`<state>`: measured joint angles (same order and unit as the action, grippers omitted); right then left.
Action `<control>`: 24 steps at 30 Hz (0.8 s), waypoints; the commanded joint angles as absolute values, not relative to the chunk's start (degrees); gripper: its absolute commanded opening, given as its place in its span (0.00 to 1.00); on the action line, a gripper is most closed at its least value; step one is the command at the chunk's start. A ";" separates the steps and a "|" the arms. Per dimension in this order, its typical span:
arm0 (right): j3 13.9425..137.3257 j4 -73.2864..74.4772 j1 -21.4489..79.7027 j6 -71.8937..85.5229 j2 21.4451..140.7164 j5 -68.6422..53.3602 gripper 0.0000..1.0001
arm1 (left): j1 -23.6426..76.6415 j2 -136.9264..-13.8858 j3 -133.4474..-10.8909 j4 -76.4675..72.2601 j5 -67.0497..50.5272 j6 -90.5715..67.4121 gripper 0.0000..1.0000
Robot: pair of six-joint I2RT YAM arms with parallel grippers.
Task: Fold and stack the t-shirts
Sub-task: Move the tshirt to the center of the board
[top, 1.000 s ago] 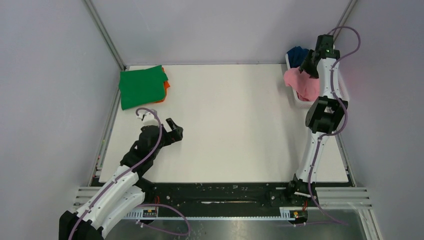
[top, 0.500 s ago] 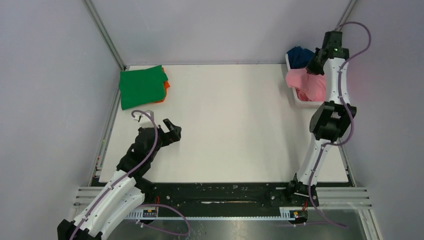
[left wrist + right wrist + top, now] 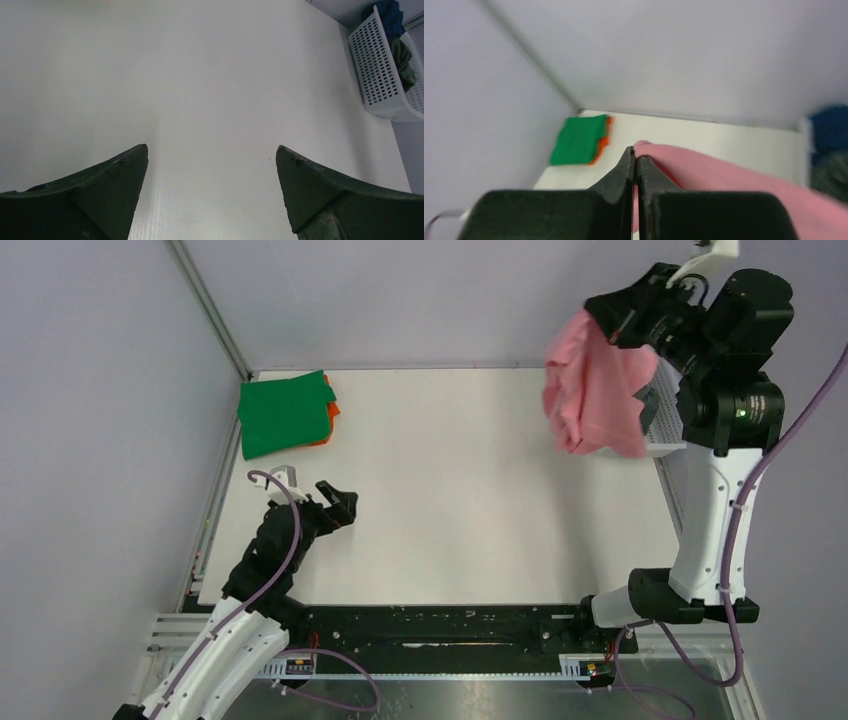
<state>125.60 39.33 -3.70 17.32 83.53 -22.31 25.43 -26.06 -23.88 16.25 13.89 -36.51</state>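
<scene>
Right gripper (image 3: 634, 155) was clamped on the pink t-shirt (image 3: 595, 390) being fetched, which probably had to be laid flat next.

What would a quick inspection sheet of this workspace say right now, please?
Surface: white table, no stains seen.
Job's things: pink t-shirt hanging in the air at the far right; green t-shirt folded on top of orange t-shirt in the far left corner; blue t-shirt and grey t-shirt in the white basket.
Clutter: nothing seen.
Grippers: left gripper jaws open, empty, low over the table; right gripper jaws shut on the pink t-shirt, high up.
Cables: purple cables run along both arms, no snag seen.
Surroundings: plain grey walls.
</scene>
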 commanded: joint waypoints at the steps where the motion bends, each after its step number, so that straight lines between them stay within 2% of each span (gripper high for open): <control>1: 132.30 38.76 6.73 18.75 85.20 -33.50 0.00 | 25.13 -24.39 -26.24 16.83 15.74 -37.75 0.99; 6: 134.43 41.92 14.16 18.78 87.82 -35.33 0.00 | 25.14 -23.03 -26.92 18.65 17.12 -39.16 0.99; 9: 127.81 43.87 18.07 16.42 86.17 -32.08 0.00 | 25.06 -22.35 -27.36 20.89 19.46 -41.28 0.99; 11: 116.94 41.24 20.66 15.52 82.43 -29.72 0.00 | 25.08 -22.14 -27.44 22.32 20.47 -43.10 0.99; 16: 79.74 23.16 25.09 16.86 69.36 -24.61 0.00 | 25.13 -22.44 -26.80 24.67 21.42 -45.52 0.99; 18: 66.95 18.95 25.40 18.07 67.77 -22.04 0.00 | 25.14 -22.85 -26.41 24.67 20.83 -46.01 0.99; 19: 63.62 19.33 25.40 17.88 68.34 -20.41 0.04 | 25.07 -23.24 -26.23 24.39 20.18 -46.05 0.99; 20: 61.85 21.72 25.40 17.12 69.68 -18.40 0.20 | 25.07 -23.87 -26.05 23.85 19.34 -46.01 0.99; 21: 61.34 25.07 25.44 15.50 71.63 -16.81 0.47 | 25.12 -24.54 -25.88 23.15 18.14 -45.48 0.99; 22: 61.28 28.30 25.42 14.17 73.44 -14.88 0.85 | 25.13 -25.53 -25.72 22.75 17.00 -45.17 0.99; 23: 61.30 30.78 25.40 13.61 74.66 -11.92 0.98 | 25.13 -26.66 -25.75 22.30 16.23 -45.18 0.99; 24: 61.15 32.16 25.40 13.51 75.23 -9.27 0.99 | 25.12 -27.92 -25.71 21.64 15.41 -45.18 0.99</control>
<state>60.29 30.37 25.34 16.19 73.63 -19.64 25.39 -24.45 -24.77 24.73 18.52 -44.88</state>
